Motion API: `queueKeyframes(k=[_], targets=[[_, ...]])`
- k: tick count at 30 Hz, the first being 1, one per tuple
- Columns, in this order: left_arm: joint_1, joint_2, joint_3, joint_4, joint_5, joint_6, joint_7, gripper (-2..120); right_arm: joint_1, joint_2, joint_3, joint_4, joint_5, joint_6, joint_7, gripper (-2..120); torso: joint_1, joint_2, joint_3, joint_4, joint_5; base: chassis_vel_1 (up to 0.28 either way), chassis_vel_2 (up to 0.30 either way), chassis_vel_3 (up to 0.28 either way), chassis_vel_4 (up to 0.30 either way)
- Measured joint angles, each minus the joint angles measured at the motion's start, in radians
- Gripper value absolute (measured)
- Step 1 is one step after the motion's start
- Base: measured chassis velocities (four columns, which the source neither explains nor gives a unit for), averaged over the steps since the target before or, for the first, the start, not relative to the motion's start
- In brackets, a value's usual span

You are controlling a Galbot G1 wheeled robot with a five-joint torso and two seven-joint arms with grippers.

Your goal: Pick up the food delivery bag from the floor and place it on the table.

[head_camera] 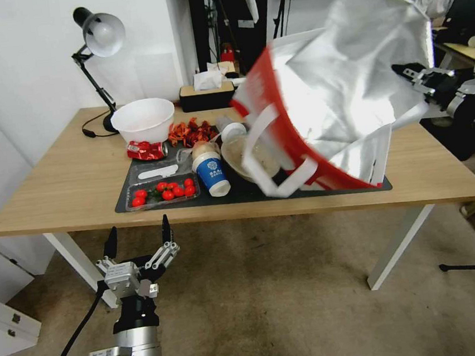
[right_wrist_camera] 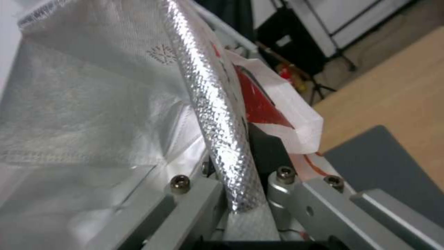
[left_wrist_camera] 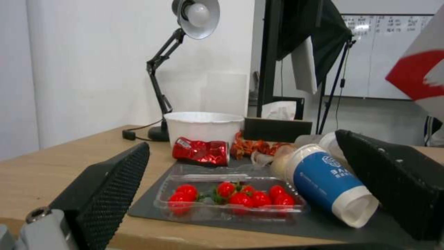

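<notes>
The food delivery bag (head_camera: 347,94) hangs tilted above the right half of the table (head_camera: 70,183), its silver-lined mouth and white handles facing me. I cannot tell whether its lower red edge touches the dark mat (head_camera: 148,178). My right gripper (head_camera: 415,79) is at the bag's far right side, shut on its rim. The right wrist view shows the foil rim (right_wrist_camera: 217,114) pinched in that gripper (right_wrist_camera: 245,187). My left gripper (head_camera: 138,232) stands open and holds nothing, at about tabletop height just before the table's front edge. A red and white corner of the bag (left_wrist_camera: 416,76) shows in the left wrist view.
On the mat lie a tray of cherry tomatoes (head_camera: 163,192), a tipped blue cup (head_camera: 212,175) and a crushed red can (head_camera: 146,150); behind the mat is a white bowl (head_camera: 143,120). A desk lamp (head_camera: 98,40) and tissue box (head_camera: 207,94) stand at the back. A white cabinet (head_camera: 5,323) is at left.
</notes>
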State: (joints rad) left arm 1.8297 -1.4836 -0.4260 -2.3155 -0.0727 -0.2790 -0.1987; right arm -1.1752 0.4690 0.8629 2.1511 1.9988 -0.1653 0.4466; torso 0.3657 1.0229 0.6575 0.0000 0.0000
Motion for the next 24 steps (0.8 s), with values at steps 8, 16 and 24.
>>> queueKeyframes(k=[8,16,24], targets=[[0.003,0.009,-0.008,-0.003,0.000,0.000,-0.001,100,0.147,0.049,-0.112,-0.045,0.052,0.049,0.179,0,0.000,0.000,0.000,0.0001,-0.0001,0.000,0.000,0.000,0.000],[0.002,0.009,-0.007,0.002,0.003,-0.001,-0.001,100,0.163,0.072,-0.126,-0.095,0.060,0.039,0.248,0,0.000,0.000,0.000,-0.0001,0.0000,0.000,0.000,0.000,0.000],[0.001,0.009,-0.010,0.009,0.004,-0.004,-0.001,100,0.179,0.083,-0.139,-0.126,0.070,0.028,0.284,0,0.000,0.000,0.000,-0.0001,0.0000,0.000,0.000,0.000,0.000]])
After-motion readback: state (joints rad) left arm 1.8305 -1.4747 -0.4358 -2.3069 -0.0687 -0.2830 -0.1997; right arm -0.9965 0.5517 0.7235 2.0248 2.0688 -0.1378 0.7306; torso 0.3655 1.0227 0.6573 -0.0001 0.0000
